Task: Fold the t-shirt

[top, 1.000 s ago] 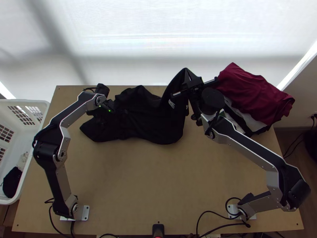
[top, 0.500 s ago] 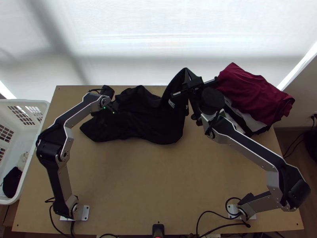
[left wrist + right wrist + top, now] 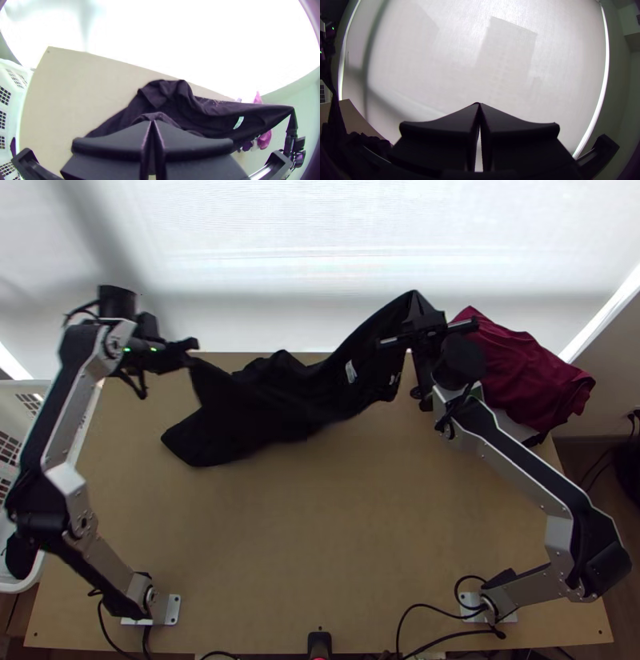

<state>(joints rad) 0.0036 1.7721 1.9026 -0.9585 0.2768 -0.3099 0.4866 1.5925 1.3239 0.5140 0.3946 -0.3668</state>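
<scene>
I have the black shirt [image 3: 268, 408] pinched in both pincers. My left pincer [image 3: 189, 351], beyond the bench's [image 3: 320, 524] far left part, is closed on one end; my right pincer [image 3: 419, 311], by the far edge, is closed on another part and lifts it into a peak. Between them the shirt slopes down to the bench, its middle loose and rumpled, with one corner lying flat toward my left. A white tag [image 3: 350, 372] shows on the raised right part. Just beside my right pincer sits a dark red cloth [image 3: 520, 372]; a white basket [image 3: 18, 586] stands at the bench's left side.
</scene>
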